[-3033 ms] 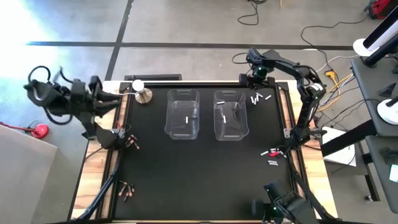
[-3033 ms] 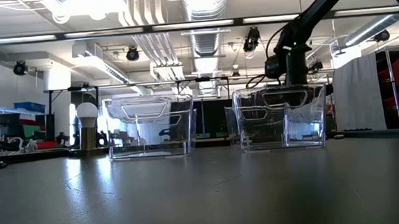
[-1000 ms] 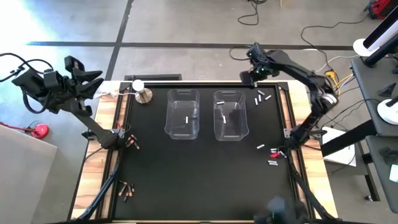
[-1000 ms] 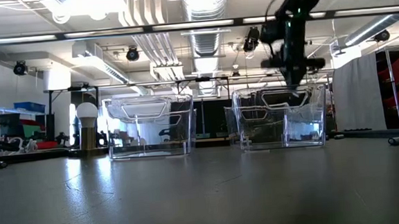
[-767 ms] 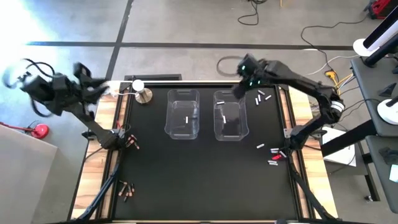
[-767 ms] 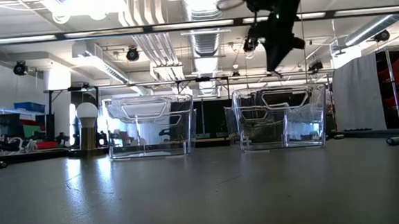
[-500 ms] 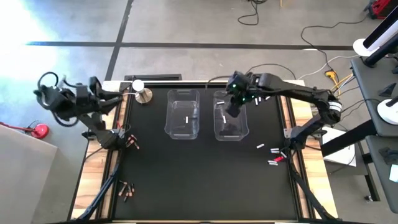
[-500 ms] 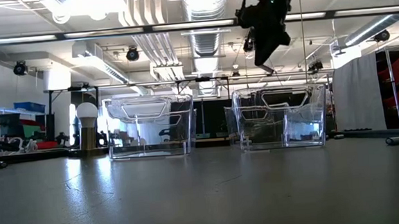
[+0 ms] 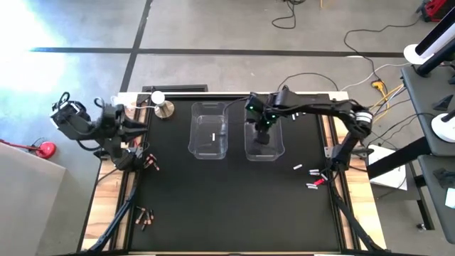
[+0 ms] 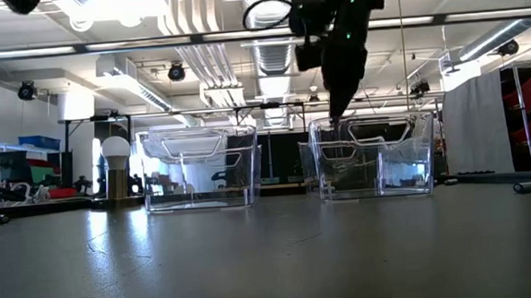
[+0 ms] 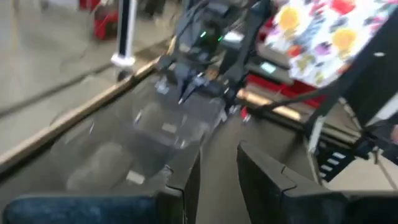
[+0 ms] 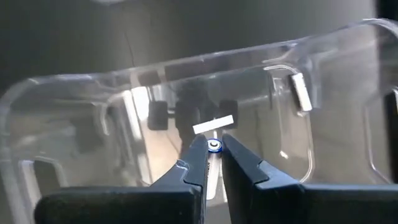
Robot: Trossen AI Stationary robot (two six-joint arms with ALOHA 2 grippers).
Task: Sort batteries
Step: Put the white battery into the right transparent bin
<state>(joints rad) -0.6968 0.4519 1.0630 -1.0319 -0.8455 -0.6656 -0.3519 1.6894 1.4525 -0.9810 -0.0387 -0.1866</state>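
Two clear plastic bins stand side by side at the table's far middle, the left bin (image 9: 210, 129) and the right bin (image 9: 264, 146). My right gripper (image 9: 261, 134) (image 10: 338, 115) hangs over the right bin, pointing down, shut on a small battery (image 12: 214, 145). White batteries lie on the bin floors (image 12: 213, 124) (image 9: 213, 136). Loose white batteries (image 9: 298, 168) lie near the right edge, copper ones (image 9: 146, 161) near the left edge. My left gripper (image 9: 141, 128) (image 11: 219, 154) stands at the table's left edge, open, nothing between its fingers. My right gripper pinches the battery between its two fingertips (image 12: 198, 149). The wrist view sees the battery end-on, its blue-ringed end (image 12: 214, 145) at the tips, so it lies along the fingers. The fingers come from above, pointing down. The battery hangs clear above the right bin's floor.
A small metal stand with a white ball (image 9: 161, 105) sits at the far left corner. A red bit (image 9: 313, 178) and more white batteries (image 9: 311, 186) lie by the right edge, more copper batteries (image 9: 146, 217) at the near left. The table's middle and near part are bare black surface.
My right gripper has swung from the table's far right corner toward the left, to above the right bin, rolling as it went and staying shut. My left gripper has sunk toward the table's left edge and rolled.
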